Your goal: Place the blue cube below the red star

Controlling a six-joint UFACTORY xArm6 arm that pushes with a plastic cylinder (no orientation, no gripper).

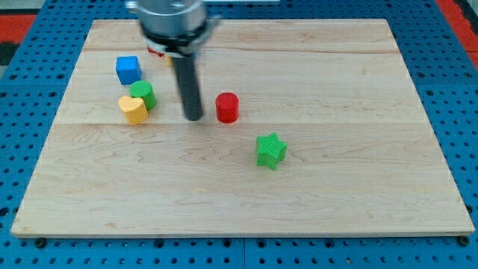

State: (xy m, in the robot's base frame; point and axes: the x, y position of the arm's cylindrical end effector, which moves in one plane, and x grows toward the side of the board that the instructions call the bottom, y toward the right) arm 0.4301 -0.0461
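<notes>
Your tip [193, 117] rests on the wooden board [336, 187], left of centre and in the far half. The rod stands upright, and its wide housing blocks the view's top above it. There is no pincer on this rig, only the rod, so no released or clenched state applies.

Blue cube [128, 69]: far left of the board, well apart from your tip, up and to the left of it. Nothing touches it.

Green block [143, 95]: just below the blue cube, a cylinder. Yellow block [134, 109]: rounded, shape unclear, touching or just beside the green block on its near-left side. Both lie to the left of your tip, with a gap.

Red cylinder [227, 107]: just right of your tip, near it but apart, at about the same depth.

Green star [271, 151]: nearer to you and to the right, well apart from the rest.

Red piece [155, 51]: a sliver of red and white shows at the housing's left edge, far side. You cannot tell its shape; most of it is hidden.

Around the board lies a blue pegboard [30, 112].
</notes>
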